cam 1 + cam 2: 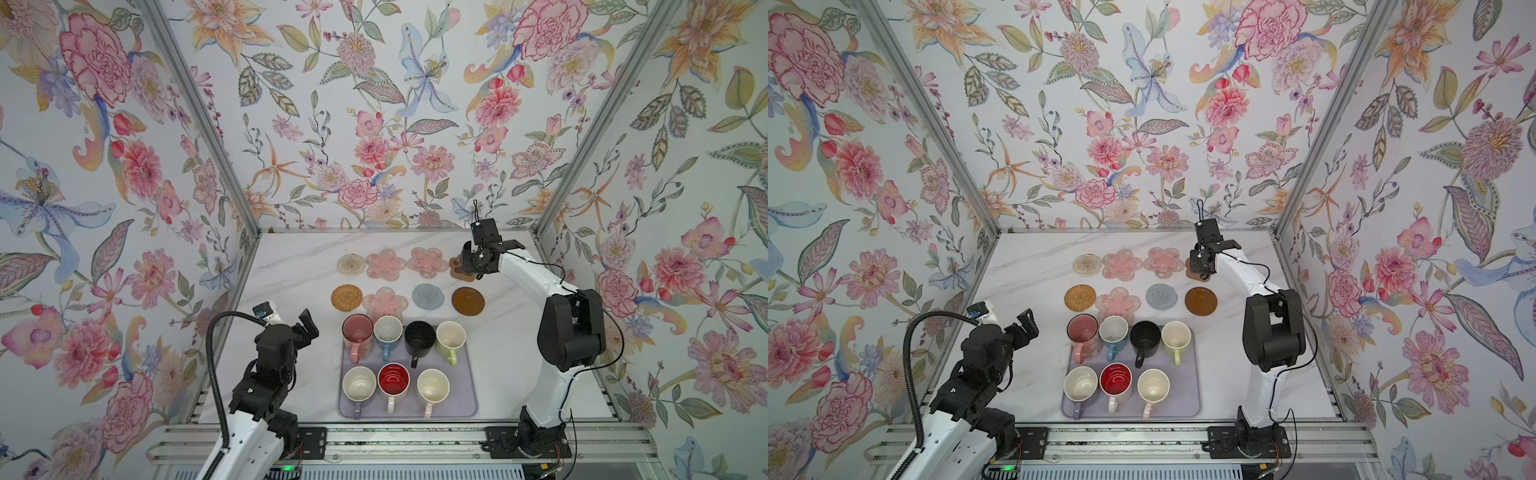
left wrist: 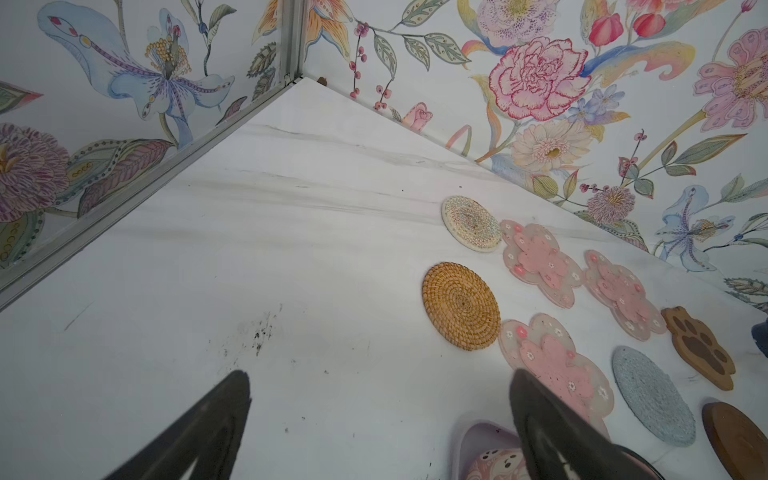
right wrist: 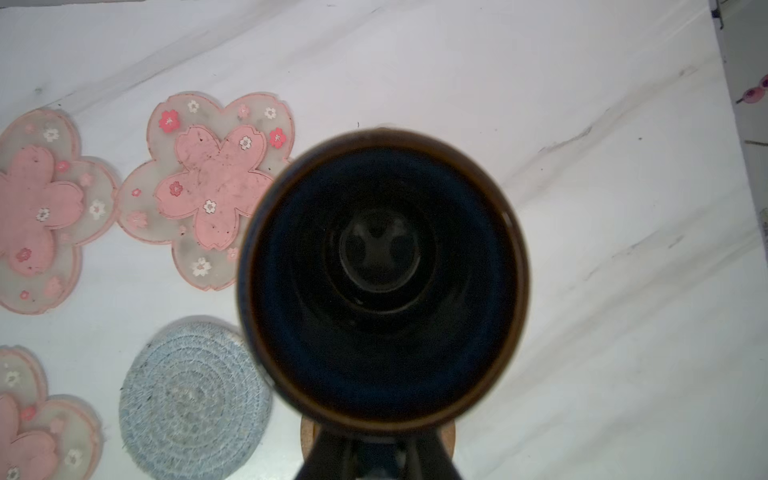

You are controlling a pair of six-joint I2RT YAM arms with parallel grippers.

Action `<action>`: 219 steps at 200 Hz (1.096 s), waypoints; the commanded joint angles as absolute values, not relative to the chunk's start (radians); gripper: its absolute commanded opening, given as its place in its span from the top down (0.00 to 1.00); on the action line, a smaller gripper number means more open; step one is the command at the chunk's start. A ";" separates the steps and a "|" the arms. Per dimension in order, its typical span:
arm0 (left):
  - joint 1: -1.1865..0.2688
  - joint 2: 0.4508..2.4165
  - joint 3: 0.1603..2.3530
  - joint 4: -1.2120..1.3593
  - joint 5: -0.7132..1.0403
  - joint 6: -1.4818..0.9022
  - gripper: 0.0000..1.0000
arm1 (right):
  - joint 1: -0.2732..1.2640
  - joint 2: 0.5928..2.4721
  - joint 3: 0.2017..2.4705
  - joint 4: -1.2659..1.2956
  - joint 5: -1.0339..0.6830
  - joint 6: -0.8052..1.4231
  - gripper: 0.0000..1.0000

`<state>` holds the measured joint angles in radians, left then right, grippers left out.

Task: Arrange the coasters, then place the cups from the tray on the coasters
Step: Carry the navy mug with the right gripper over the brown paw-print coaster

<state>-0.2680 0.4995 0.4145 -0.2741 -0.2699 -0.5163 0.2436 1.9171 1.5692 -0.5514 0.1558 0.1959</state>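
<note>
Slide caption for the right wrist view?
Right gripper holding the navy mug, pink flower coaster and grey knitted coaster alongside.

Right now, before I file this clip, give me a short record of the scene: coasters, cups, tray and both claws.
laid out: eight coasters in two rows of four on the table
waiting: seven mugs upright on the tray, four behind, three in front
carried: navy mug, held at the back row's right end; the paw coaster there is bare
right claw: shut on the navy mug
left claw: open, empty, left of the tray
placed: no cup on a coaster yet
</note>
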 commanded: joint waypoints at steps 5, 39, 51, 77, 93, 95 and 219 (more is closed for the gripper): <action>-0.260 0.490 0.431 -0.305 -0.283 -0.509 0.01 | 0.231 1.945 1.619 -0.532 0.152 0.154 1.00; -0.258 0.501 0.433 -0.305 -0.281 -0.509 0.01 | 0.227 1.982 1.632 -0.531 0.149 0.141 1.00; -0.259 0.505 0.434 -0.305 -0.281 -0.508 0.01 | 0.228 1.992 1.637 -0.530 0.149 0.138 1.00; -0.258 0.506 0.434 -0.304 -0.281 -0.508 0.01 | 0.228 2.014 1.648 -0.531 0.144 0.132 1.00; -0.258 0.508 0.434 -0.305 -0.283 -0.506 0.01 | 0.228 2.029 1.656 -0.531 0.141 0.131 1.00; -0.258 0.509 0.434 -0.304 -0.284 -0.506 0.01 | 0.227 2.030 1.657 -0.531 0.142 0.131 1.00; -0.257 0.522 0.433 -0.296 -0.281 -0.505 0.01 | 0.220 2.099 1.698 -0.532 0.131 0.127 1.00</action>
<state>-0.2665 0.5236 0.4149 -0.2920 -0.2699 -0.5163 0.2264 2.0941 1.6550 -0.5568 0.1371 0.1406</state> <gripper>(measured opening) 0.989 0.145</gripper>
